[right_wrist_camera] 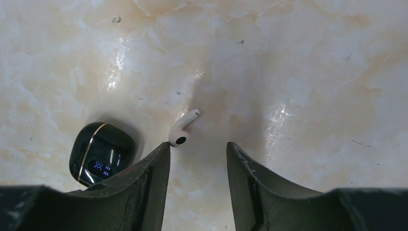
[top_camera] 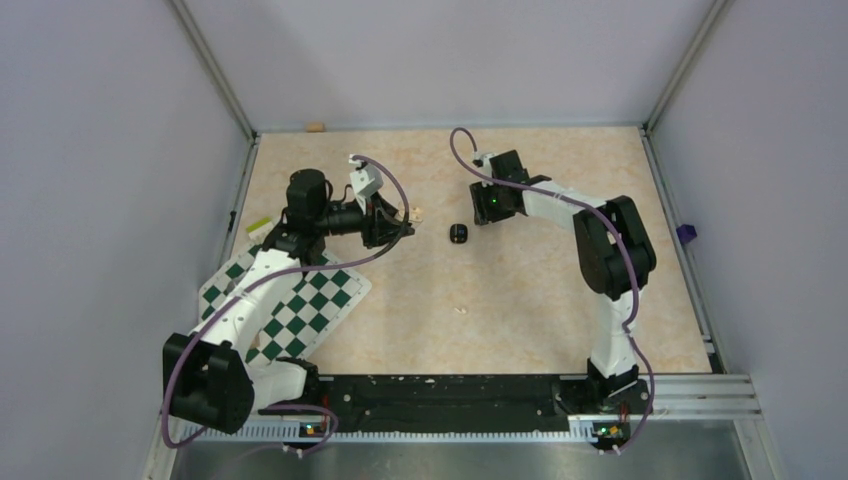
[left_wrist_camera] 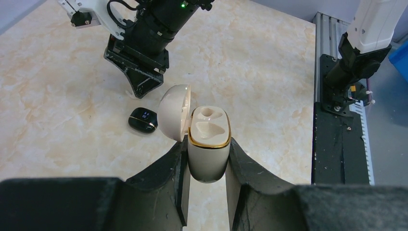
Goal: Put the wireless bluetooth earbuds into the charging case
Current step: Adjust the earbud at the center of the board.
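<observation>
While clamping opened, empty-welled charging case (left_wrist_camera: 207,166) in clenched left hand (left_wrist_camera: 207,144) near black pod (left_wrist_camera: 143,120), poised for pickup: right hand (right_wrist_camera: 198,144) half-spread, holding nothing, over white earbud (right_wrist_camera: 183,130) just beside pod on bench (right_wrist_camera: 312,72). Likely next: lower, straddle, pinch.

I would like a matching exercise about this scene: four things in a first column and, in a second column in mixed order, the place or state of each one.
Column one
1. charging case
2. white earbud
3. glossy black piece
4. chequered mat

Column two
A. lies on the table, just ahead of the open right gripper
B. lies partly under the left arm
C. held in the left gripper, lid open, both wells empty
D. lies on the table, with a small lit display

Pairs: 1-C, 2-A, 3-D, 4-B
</observation>
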Motion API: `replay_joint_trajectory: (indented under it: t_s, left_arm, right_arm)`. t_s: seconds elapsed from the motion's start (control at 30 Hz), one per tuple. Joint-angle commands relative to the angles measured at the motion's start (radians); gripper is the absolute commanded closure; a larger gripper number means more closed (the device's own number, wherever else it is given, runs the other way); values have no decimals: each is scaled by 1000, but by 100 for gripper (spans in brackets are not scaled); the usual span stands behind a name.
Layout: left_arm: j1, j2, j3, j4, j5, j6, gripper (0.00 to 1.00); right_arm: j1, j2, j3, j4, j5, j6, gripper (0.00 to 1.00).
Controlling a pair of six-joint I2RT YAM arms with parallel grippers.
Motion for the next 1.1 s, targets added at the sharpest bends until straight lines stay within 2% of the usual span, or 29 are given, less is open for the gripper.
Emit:
replay_joint_trajectory:
  t_s: [0.0, 0.4, 0.77, 0.87, 1.07]
  left_arm:
    - [5, 6, -7, 66, 10, -13, 100]
    - [6, 1, -15, 70, 11, -12, 100]
    - [6, 5, -20, 81, 16, -18, 100]
    - [6, 6, -21, 83, 14, -18, 100]
    - [6, 9, -18, 85, 13, -24, 100]
  right_arm:
    - [4, 17, 52, 26, 48, -9, 54]
    - [-4, -20, 35, 39, 167, -30, 57]
    - [-66, -36, 33, 34, 180, -19, 57]
    - [-90, -50, 38, 32, 115, -8, 57]
    - [-129, -21, 124, -50, -164, 23, 57]
